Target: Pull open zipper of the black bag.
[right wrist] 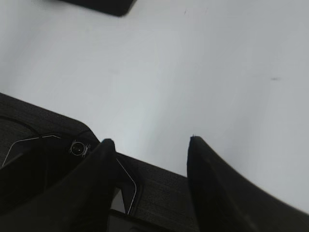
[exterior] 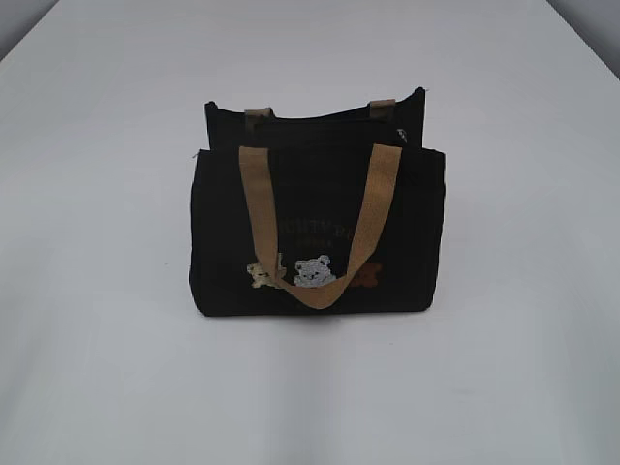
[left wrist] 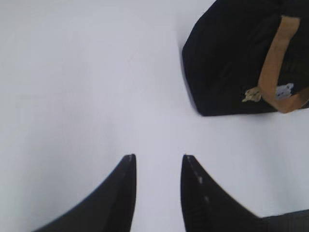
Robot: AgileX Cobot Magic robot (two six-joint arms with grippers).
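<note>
Black fabric and tan webbing are what catch the eye: the black bag [exterior: 317, 228] stands upright in the middle of the white table [exterior: 97, 339], one tan handle [exterior: 320, 218] flopped down over its front across the little bear patches [exterior: 312, 272]. Both arms are well away from it and out of the room-side view. The left gripper [left wrist: 158, 164] hangs well above bare table with its dark fingers parted a moderate way and nothing between them; the bag sits ahead of it and off to its right, well apart. The right gripper [right wrist: 150, 145] is parted wider, also empty, above the table edge and a dark base plate [right wrist: 58, 140]; only a black corner of the bag [right wrist: 99, 5] shows far ahead and to its left. The zipper [exterior: 325, 124] runs along the bag's top edge, but I cannot make out its pull from here. That seems the chief risk: black on black, a gripper could close on cloth or on a handle instead. The bag looks soft and light, so a pull without the other arm bracing it would likely drag or tip it rather than part the teeth.
</note>
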